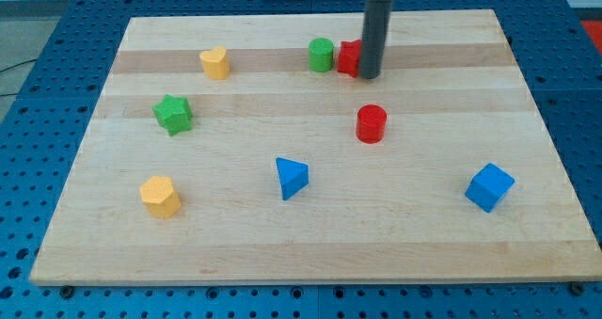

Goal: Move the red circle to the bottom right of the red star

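Observation:
The red circle (372, 123) is a short red cylinder standing near the middle of the board. The red star (349, 57) sits toward the view's top, partly hidden by my rod. My tip (370, 76) rests on the board against the red star's right side, above the red circle and apart from it.
A green cylinder (322, 54) stands just left of the red star. A yellow heart (215, 62) is at upper left, a green star (174, 114) at left, a yellow hexagon (161, 196) at lower left, a blue triangle (291, 178) at bottom centre, a blue cube (489, 187) at lower right.

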You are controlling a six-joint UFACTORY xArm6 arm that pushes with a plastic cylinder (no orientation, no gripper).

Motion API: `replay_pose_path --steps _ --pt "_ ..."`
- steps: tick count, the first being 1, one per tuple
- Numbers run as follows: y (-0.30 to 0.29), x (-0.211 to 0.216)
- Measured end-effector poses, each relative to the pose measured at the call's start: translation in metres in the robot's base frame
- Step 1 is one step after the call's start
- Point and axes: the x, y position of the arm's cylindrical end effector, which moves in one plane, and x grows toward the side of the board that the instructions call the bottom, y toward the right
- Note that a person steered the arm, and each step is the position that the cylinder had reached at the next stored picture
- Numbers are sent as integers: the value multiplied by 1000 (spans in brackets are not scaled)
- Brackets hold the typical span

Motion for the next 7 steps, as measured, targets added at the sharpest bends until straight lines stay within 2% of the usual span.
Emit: replay_pose_path --steps 1,2,3,4,5,6,7 --pt "92 2" --pt "169 35" --pt "167 139" --pt "66 181" --pt "-8 169" --pt "-6 146" --pt "30 130"
